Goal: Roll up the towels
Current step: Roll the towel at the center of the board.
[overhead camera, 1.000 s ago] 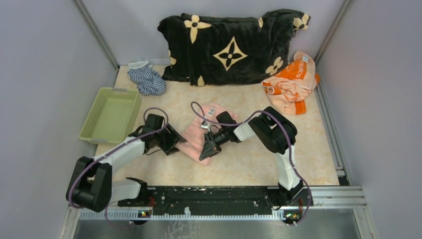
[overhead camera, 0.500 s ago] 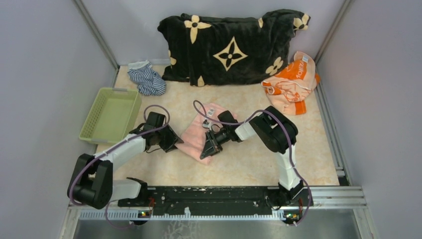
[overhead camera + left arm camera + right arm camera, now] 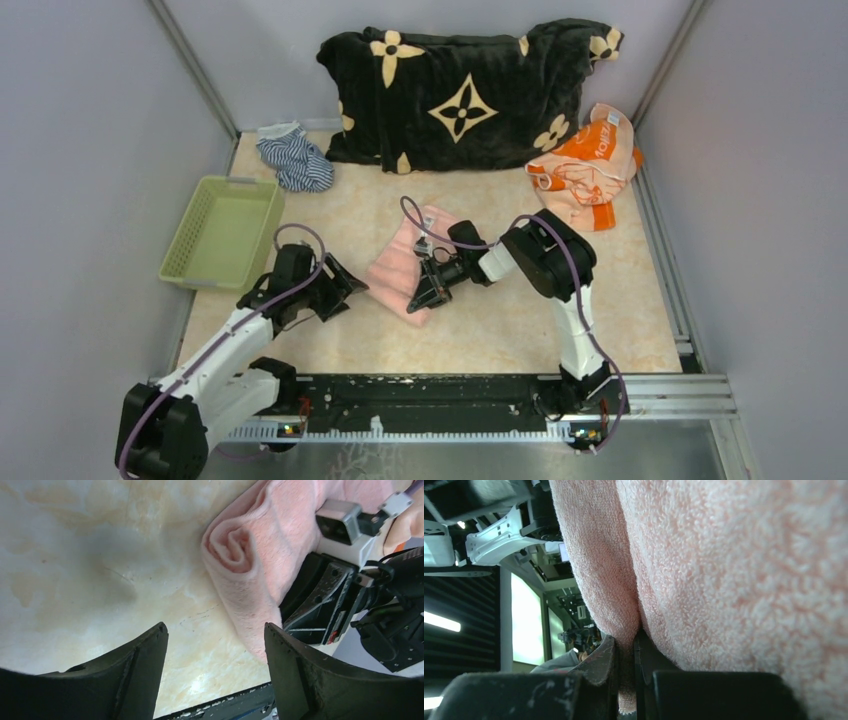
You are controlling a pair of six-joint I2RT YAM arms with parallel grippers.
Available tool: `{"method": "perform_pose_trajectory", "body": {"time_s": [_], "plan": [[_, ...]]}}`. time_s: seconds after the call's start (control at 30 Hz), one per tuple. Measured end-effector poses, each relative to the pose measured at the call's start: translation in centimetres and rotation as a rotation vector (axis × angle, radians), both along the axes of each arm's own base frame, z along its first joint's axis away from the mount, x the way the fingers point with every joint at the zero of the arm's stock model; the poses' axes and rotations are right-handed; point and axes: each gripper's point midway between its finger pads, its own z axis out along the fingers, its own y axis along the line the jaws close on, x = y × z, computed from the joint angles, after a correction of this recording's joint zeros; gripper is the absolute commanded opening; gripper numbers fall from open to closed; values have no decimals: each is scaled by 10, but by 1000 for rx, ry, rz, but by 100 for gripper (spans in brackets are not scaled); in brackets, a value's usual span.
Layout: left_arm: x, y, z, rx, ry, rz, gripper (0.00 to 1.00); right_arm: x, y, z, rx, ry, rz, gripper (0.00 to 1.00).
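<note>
The pale pink towel (image 3: pixel 398 268) lies mid-table, partly rolled; its spiral end shows in the left wrist view (image 3: pixel 235 545). My right gripper (image 3: pixel 422 295) is shut on the towel's near edge; the right wrist view shows a pink fold (image 3: pixel 624 630) pinched between the jaws. My left gripper (image 3: pixel 345 288) is open and empty, just left of the towel and apart from it, over bare table (image 3: pixel 215 645). The orange printed towel (image 3: pixel 585 170) lies crumpled at the back right.
A green basket (image 3: pixel 222 232) stands at the left. A blue-and-white striped cloth (image 3: pixel 293 160) lies at the back left. A big black blanket with cream flowers (image 3: pixel 465 95) fills the back. Walls close in both sides.
My left gripper has opened a little wider and risen slightly. My right gripper stays shut on the towel, barely moved.
</note>
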Motion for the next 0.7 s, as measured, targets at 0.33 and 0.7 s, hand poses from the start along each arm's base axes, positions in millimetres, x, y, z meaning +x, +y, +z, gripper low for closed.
{"method": "perform_pose_trajectory", "body": {"time_s": [0.33,0.7], "plan": [[-5,-24,-28,-117,85,-40,73,1,-1,-1,-9,3,15,1],[10,-35,-44,-142,139,-19,56,5,-6,-2,-125,-50,-21,37]]}}
